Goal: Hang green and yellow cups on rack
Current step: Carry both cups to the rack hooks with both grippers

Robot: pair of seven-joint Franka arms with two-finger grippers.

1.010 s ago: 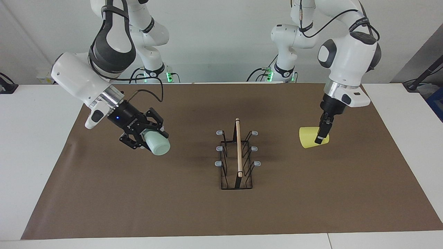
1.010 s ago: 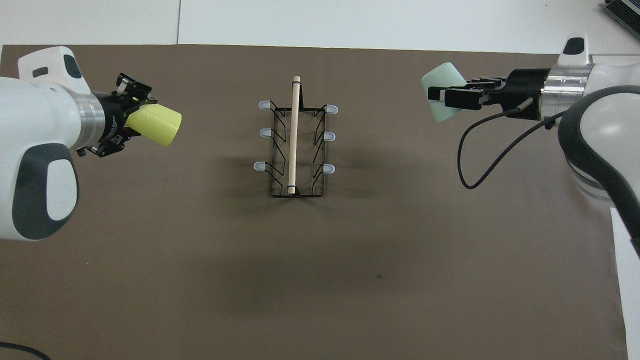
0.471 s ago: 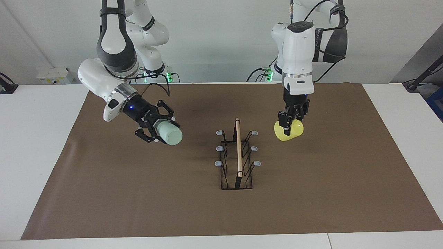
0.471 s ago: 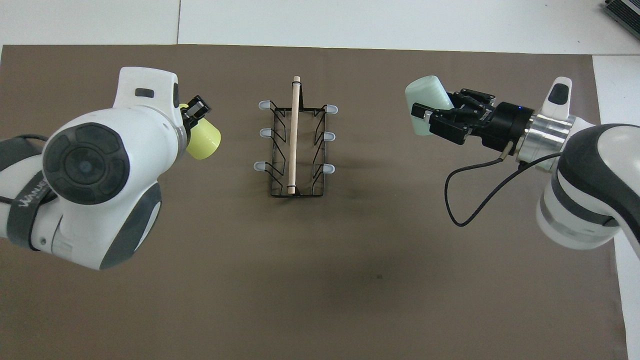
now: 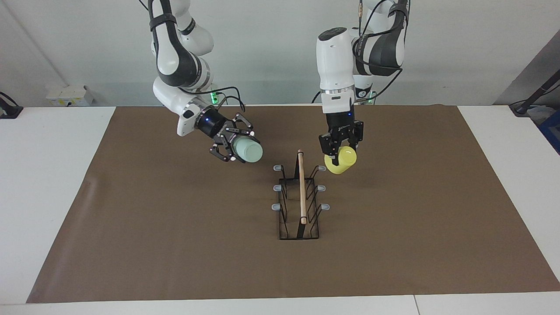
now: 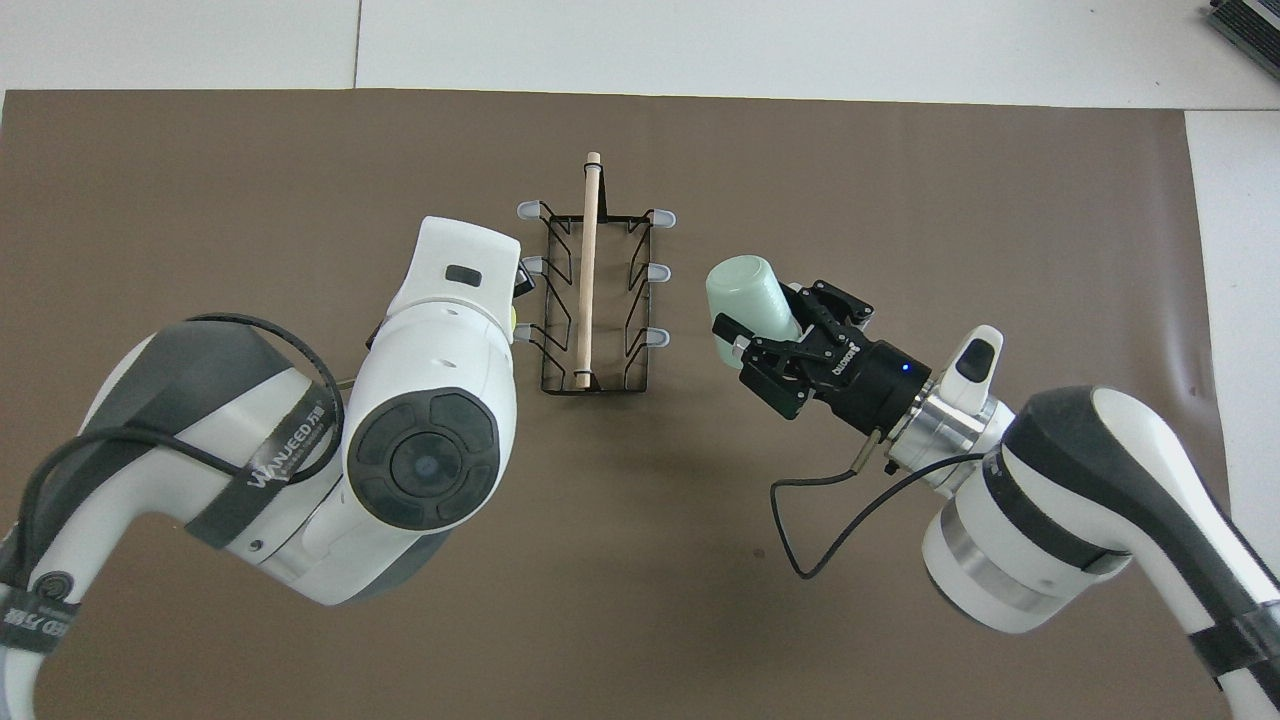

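Now my right gripper (image 5: 236,148) is closed around the green cup (image 5: 247,151), its fingers clamped on the sides near the rim while the cup's flat bottom points away from my wrist. I hold it in the air over the brown mat (image 5: 175,245), beside the rack on the right arm's end of the table, clear of the pegs. From overhead the green cup (image 6: 745,297) sits just ahead of my right gripper (image 6: 765,335), near the middle and nearest pegs on that side of the rack (image 6: 593,290), not touching them.

My left gripper (image 5: 342,151) hangs nearly straight down from the wrist and is shut on the yellow cup (image 5: 341,160), which lies on its side in my fingers. It is over the mat right beside the rack's peg nearest the robots on the left arm's end; whether cup and peg touch I cannot tell. From overhead my own left forearm covers that gripper, and only a sliver of the yellow cup (image 6: 514,322) shows at its edge, next to the rack's wire frame.

Between my two grippers the rack stands on the mat (image 6: 900,160), its wooden rod running away from the robots, three grey-tipped pegs on each side, all bare.
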